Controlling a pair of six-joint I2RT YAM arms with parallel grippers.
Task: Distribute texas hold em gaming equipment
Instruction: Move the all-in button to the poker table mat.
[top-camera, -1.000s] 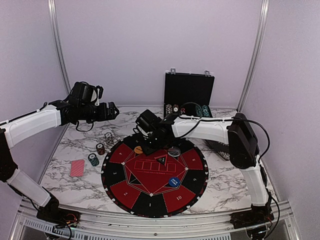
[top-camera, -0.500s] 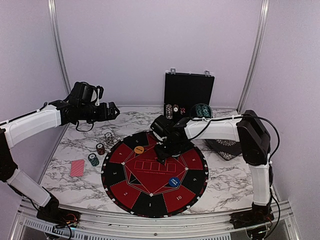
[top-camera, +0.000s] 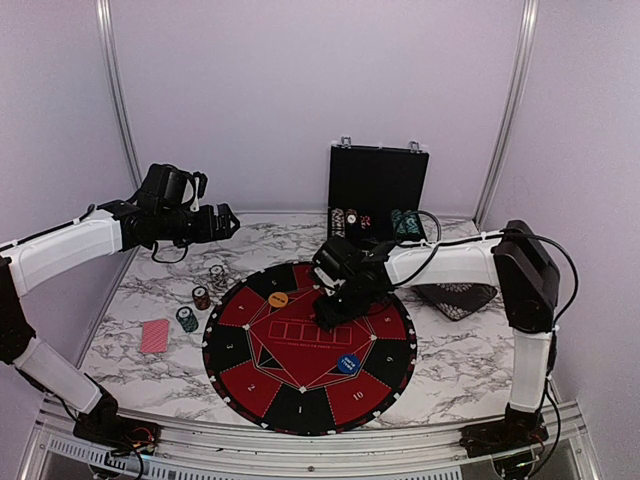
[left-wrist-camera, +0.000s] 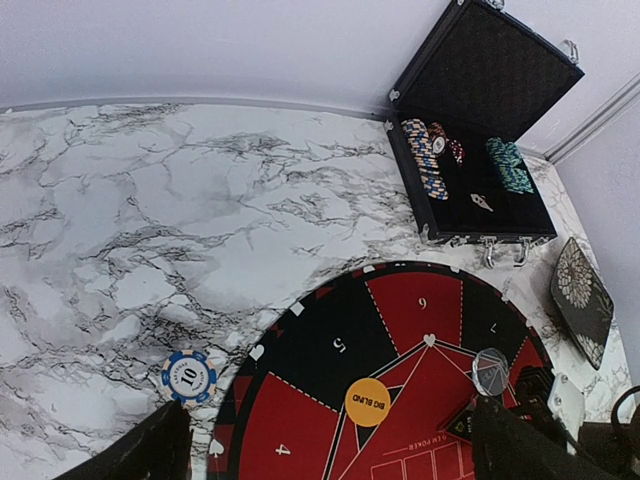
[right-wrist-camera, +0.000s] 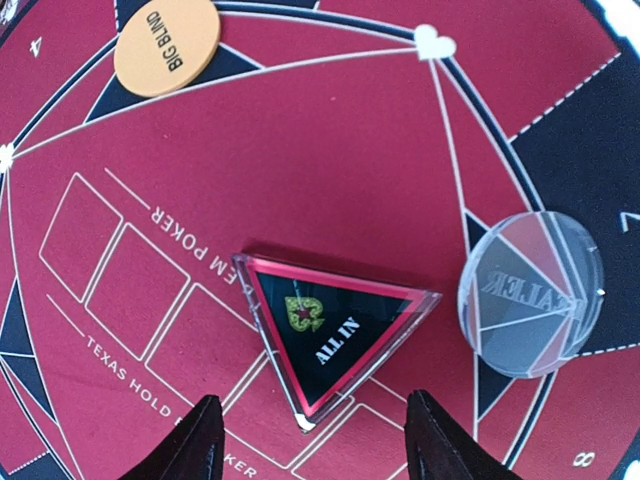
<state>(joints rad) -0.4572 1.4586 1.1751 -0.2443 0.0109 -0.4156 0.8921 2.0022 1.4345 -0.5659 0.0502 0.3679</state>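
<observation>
On the round red-and-black mat (top-camera: 300, 395) lie an orange "BIG BLIND" disc (top-camera: 278, 299) (right-wrist-camera: 166, 46), a blue disc (top-camera: 347, 364), a clear disc (right-wrist-camera: 530, 292) (left-wrist-camera: 491, 370) and a triangular "ALL IN" marker (right-wrist-camera: 325, 335). My right gripper (top-camera: 335, 310) (right-wrist-camera: 320, 445) hovers open just above the marker, one finger on each side, touching nothing. Left of the mat stand small chip stacks (top-camera: 201, 297) (top-camera: 186, 319) (top-camera: 217, 272), and a red-backed card (top-camera: 154, 336) lies flat. My left gripper (top-camera: 225, 222) (left-wrist-camera: 330, 420) hangs open and empty, high over the table's left side.
An open black case (top-camera: 378, 190) (left-wrist-camera: 470, 190) with rows of chips stands at the back against the wall. A black patterned dish (top-camera: 455, 298) (left-wrist-camera: 580, 300) lies right of the mat. A blue "10" chip (left-wrist-camera: 189, 376) sits beside the mat's edge.
My right gripper has moved from the mat's back left to over the triangular marker, its jaws spreading wider and its elbow swinging right. The left arm has not moved.
</observation>
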